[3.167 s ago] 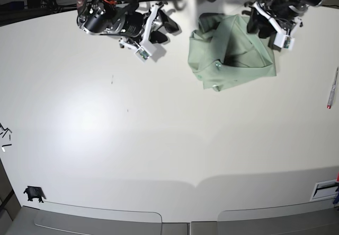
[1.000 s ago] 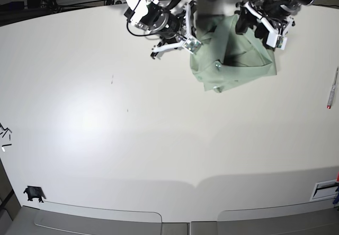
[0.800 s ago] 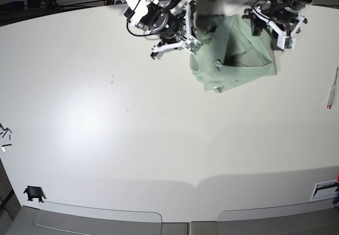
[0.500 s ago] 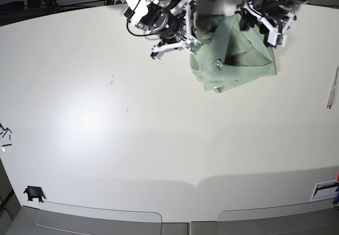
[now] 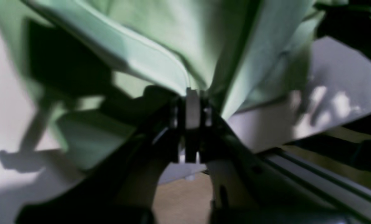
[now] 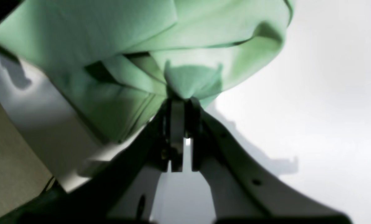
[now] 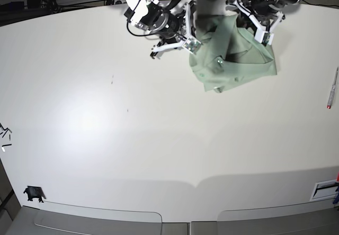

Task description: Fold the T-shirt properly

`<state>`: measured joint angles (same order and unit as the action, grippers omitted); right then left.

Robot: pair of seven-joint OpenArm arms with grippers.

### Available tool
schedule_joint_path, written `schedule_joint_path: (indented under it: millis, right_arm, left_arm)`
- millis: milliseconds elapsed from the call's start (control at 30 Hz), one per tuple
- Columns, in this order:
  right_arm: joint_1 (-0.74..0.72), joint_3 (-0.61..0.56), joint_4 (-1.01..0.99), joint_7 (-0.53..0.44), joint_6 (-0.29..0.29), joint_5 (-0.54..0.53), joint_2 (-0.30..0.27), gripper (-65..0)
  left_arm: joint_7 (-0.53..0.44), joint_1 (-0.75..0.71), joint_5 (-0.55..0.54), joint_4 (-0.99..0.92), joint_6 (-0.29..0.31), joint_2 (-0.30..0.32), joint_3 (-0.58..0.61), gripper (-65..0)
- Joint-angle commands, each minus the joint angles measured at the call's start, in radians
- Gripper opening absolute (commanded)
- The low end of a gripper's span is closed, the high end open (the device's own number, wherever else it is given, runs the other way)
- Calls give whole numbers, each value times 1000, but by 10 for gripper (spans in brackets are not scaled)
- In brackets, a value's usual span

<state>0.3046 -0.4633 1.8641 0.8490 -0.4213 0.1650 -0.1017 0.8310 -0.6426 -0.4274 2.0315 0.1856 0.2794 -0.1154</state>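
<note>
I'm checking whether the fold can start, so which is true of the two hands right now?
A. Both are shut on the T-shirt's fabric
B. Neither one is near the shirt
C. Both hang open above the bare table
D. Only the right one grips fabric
A: each wrist view shows the left hand and the right hand pinched shut on a bunch of the green T-shirt.

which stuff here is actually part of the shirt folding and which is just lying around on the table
Part of the job:
- T-shirt, crumpled at the far edge of the table
- left gripper, shut on the T-shirt
- right gripper, shut on the T-shirt

Just lying about:
- pen near the table's right edge
- small black bits at the left edge
- small black object at the near left corner
</note>
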Motion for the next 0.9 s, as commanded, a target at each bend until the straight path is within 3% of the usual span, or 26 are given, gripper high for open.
schedule_joint_path:
  millis: [0,333,500,867]
  right_arm:
    - [-5,-1,37,2,6,-6,5,-650]
    - [-4,2,168,74,3,-7,-12,-650]
    - [2,6,168,121,3,-15,-13,-650]
    - [91,6,168,118,3,-16,-12,-650]
  left_arm:
    - [-17,-2,15,27,2,7,-16,-650]
    - [-36,-3,16,40,2,70,-154,-650]
    - [-37,-3,15,40,2,70,-159,-650]
    - [-38,-3,15,40,2,71,-159,-650]
